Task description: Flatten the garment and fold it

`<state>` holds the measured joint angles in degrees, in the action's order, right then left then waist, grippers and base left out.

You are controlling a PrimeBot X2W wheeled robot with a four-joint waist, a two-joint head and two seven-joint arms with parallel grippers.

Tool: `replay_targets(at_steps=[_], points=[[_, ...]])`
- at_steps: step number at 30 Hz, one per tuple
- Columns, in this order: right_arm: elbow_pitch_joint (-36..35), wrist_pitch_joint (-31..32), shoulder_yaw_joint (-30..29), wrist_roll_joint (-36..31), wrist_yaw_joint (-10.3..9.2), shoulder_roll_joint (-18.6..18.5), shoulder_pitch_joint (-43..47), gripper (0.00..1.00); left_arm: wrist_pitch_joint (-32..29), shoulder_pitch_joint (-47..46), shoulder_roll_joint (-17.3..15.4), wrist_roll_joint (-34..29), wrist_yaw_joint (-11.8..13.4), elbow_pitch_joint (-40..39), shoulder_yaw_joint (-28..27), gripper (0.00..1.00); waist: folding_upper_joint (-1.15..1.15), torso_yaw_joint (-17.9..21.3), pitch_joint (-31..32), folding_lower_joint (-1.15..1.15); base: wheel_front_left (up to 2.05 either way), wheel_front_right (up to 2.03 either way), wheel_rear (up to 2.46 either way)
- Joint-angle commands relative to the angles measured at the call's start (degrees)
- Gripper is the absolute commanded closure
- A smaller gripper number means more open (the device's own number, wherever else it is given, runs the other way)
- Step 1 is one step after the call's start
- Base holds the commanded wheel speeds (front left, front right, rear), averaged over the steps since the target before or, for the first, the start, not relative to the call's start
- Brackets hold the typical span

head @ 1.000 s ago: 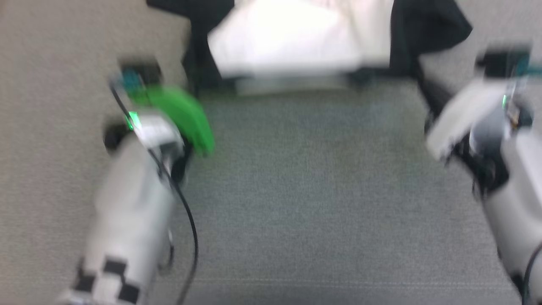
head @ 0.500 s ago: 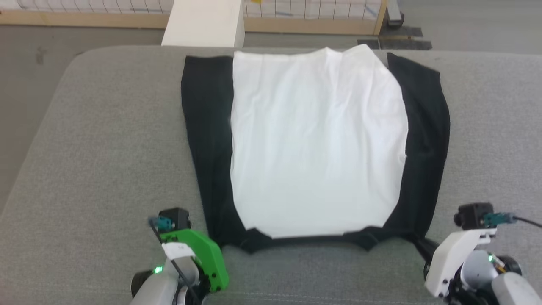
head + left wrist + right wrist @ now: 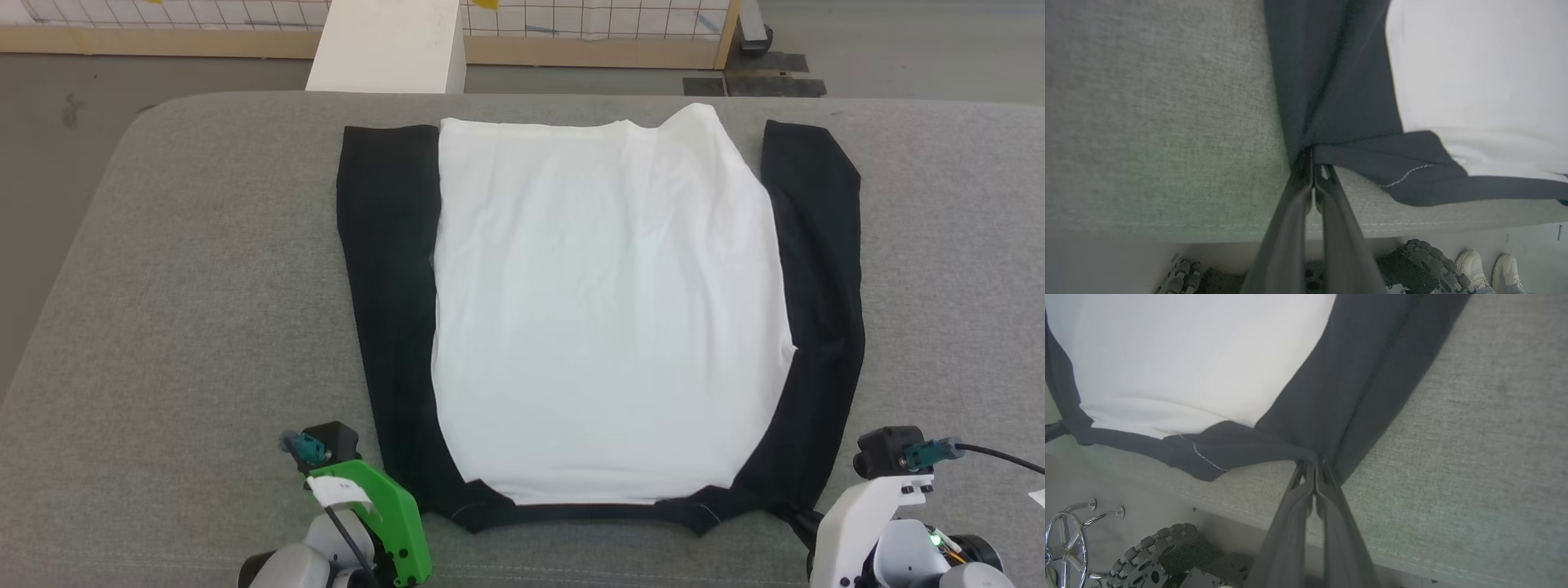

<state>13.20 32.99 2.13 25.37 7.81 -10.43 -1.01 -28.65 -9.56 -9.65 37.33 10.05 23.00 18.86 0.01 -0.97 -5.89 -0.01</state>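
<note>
Pinched the near left black corner of the garment (image 3: 604, 310) with the left hand (image 3: 1312, 163), pressed tight on the cloth. Pinched the near right corner the same way with the right hand (image 3: 1315, 462). Lay flat on the grey cushion (image 3: 204, 286), stretched lengthwise straight away from both hands, almost to the far edge. Probably needed both corners carried forward together, equally near to each arm.

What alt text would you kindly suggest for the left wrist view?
The left tool, shut, pinches a black corner of the garment on a grey cushion. Its white panel spreads right; a person's white shoes show at lower right.
</note>
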Motion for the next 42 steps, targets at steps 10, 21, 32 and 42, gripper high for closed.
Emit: replay_targets(at_steps=[10,21,32,42], points=[[-5.40,0.23,-3.41,0.72,-0.32,-0.23,0.26,0.00,-3.07,3.91,-4.13,1.68,2.46,-5.13,-2.64,0.00,-0.01,-0.14,1.68,0.01,0.00,0.00,0.00],[-11.95,0.61,-18.82,-0.20,-0.32,-0.76,-8.99,0.00,15.90,-0.20,-5.33,1.74,2.09,-22.21,-14.21,0.00,-0.01,0.14,-1.83,0.01,0.00,0.00,0.00],[0.35,2.29,-23.53,-8.90,-0.32,-3.33,-33.50,0.00,43.39,-6.37,-5.85,-12.67,-5.87,-27.72,-15.10,0.00,-0.01,-0.83,-16.67,0.01,0.00,0.00,0.00],[11.26,5.41,-24.32,-19.72,-0.32,-5.80,-50.33,0.00,43.63,-9.69,-1.49,-26.15,-7.92,-32.93,-15.62,0.00,-0.01,-4.09,-27.56,0.01,0.00,0.00,0.00]])
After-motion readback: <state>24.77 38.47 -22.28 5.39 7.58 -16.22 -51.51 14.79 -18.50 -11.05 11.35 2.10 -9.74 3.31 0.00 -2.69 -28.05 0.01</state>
